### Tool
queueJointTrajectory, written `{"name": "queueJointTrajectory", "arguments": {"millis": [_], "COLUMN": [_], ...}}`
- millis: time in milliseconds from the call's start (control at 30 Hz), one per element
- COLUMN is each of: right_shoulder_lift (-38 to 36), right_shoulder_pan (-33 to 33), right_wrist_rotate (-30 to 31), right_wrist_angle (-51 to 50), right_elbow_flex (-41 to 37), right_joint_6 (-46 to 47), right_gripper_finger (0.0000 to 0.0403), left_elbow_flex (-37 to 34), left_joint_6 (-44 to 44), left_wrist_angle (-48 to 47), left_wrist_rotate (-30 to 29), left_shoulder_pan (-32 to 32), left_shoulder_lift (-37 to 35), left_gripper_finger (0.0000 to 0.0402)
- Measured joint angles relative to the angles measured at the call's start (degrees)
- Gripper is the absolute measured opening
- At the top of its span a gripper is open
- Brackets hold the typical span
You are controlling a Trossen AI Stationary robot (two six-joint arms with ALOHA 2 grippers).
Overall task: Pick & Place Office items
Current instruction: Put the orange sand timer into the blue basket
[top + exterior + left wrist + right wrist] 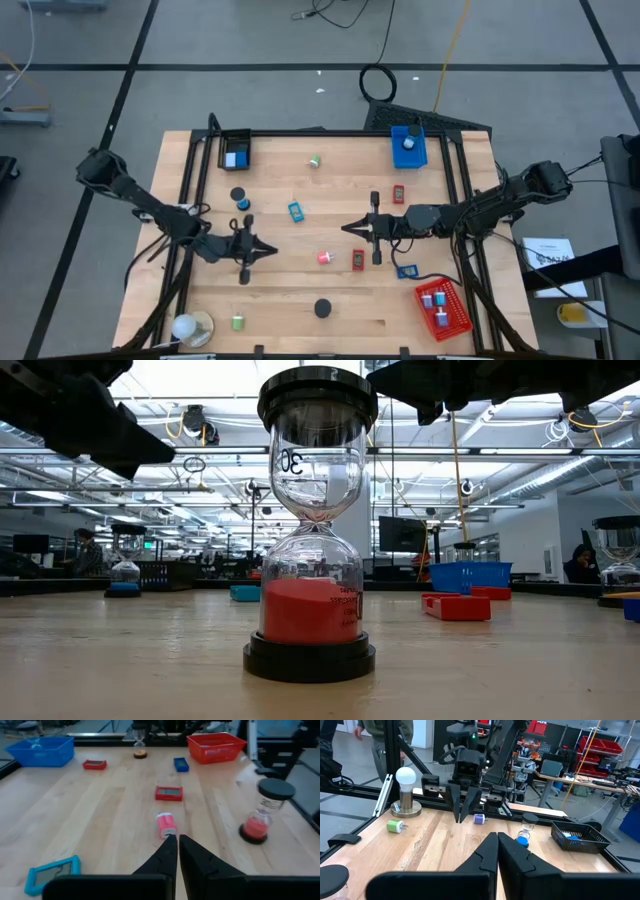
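Small office items lie scattered on the wooden table [300, 290]: a pink block [166, 825], two flat red pieces [169, 793] [94, 764], a blue piece [181, 764], a teal piece [52, 872], a green one [315, 160] and a purple one [479, 819]. My left gripper [270, 248] hangs shut above the table's left middle, pointing toward the pink block [325, 258], well short of it. My right gripper [347, 228] is shut too, raised over the middle and facing the left one. Neither holds anything.
A red tray [443, 307] with items stands near right, a blue tray [408, 147] far right, a black tray [236, 153] far left. An hourglass with red sand [310, 530] stands near the front edge. A round white and tan object [190, 327] sits at the near left corner.
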Motion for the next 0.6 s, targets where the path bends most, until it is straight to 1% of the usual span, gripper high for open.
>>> {"name": "queueJointTrajectory", "arguments": {"millis": [167, 267, 333, 367, 433, 533, 600], "right_shoulder_lift": [0.0, 0.0, -0.44, -1.08, -3.09, -5.79, -6.64], "right_shoulder_pan": [0.02, 0.5, 0.62, 0.72, 1.1, 2.69, 3.66], "right_wrist_rotate": [1.2, 5.62, 9.27, 10.65, 13.92, 21.04, 23.53], "right_wrist_angle": [-0.09, -1.06, -3.78, -7.11, -17.39, -38.4, -53.61], "right_elbow_flex": [0.0, 0.0, 0.29, 0.93, 3.48, 9.99, 15.06], "right_joint_6": [1.88, 2.53, 2.78, 3.86, 7.87, 16.67, 26.05], "right_gripper_finger": [0.0002, 0.0002, 0.0002, 0.0002, 0.0002, 0.0002, 0.0002], "left_elbow_flex": [4.1, 5.29, 5.35, 5.34, 4.65, 2.56, 0.39], "left_joint_6": [-0.55, -0.55, -0.32, -0.29, -0.25, 0.97, 2.57], "left_wrist_angle": [-7.8, -8.64, -7.78, -7.79, -6.26, -1.02, 4.66], "left_wrist_rotate": [-3.77, -4.07, -4.03, -3.98, -3.95, -3.91, -3.79], "left_shoulder_pan": [0.05, 0.11, 0.11, 0.11, 0.11, 0.11, 0.11], "left_shoulder_lift": [-0.45, -0.43, -0.43, -0.43, -0.41, -0.41, -0.18], "left_gripper_finger": [0.0026, 0.0026, 0.0026, 0.0026, 0.0026, 0.0026, 0.0026]}}
